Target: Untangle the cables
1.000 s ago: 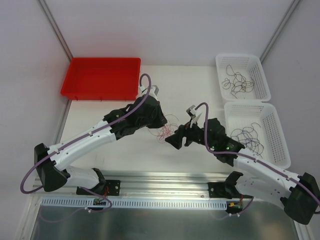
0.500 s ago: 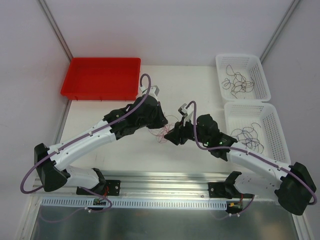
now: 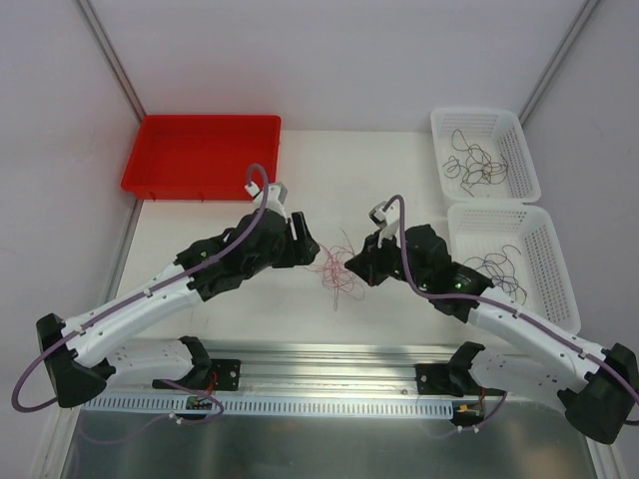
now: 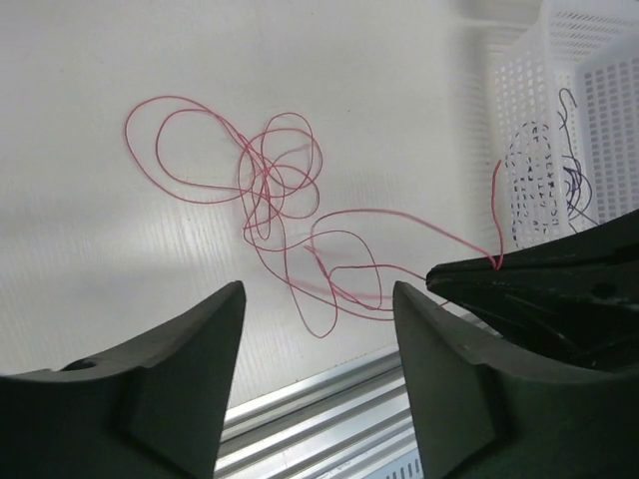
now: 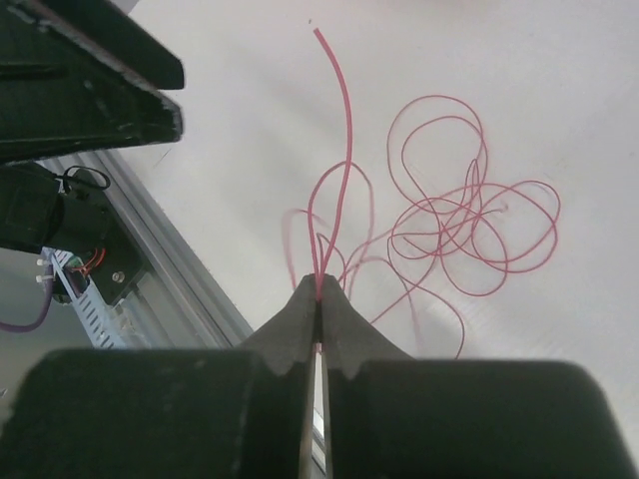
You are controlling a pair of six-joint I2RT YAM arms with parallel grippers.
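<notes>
We see the red tangle [image 3: 334,269] of hair-thin cable lying loose on the white surface [image 3: 379,180], about midway between the two arms; its loops bunch at the middle and a few single strands trail toward the near edge.

The right pincer [image 3: 351,264] sits at the tangle's right side, its fingertips pressed together on one red strand; in the right wrist view that strand runs out of the closed tips [image 5: 318,284] and on toward the free end, while the rest of the bunch rests on the surface farther off.

The left pincer [image 4: 318,289] is spread, just left of the tangle, with the loops lying beyond its two fingers.

At the right edge stand two white baskets; the far basket [image 3: 477,113] holds black wires [image 3: 474,160], the near basket [image 3: 499,209] holds black wires [image 3: 496,269]; a red tray [image 3: 210,120] sits at the far left.
</notes>
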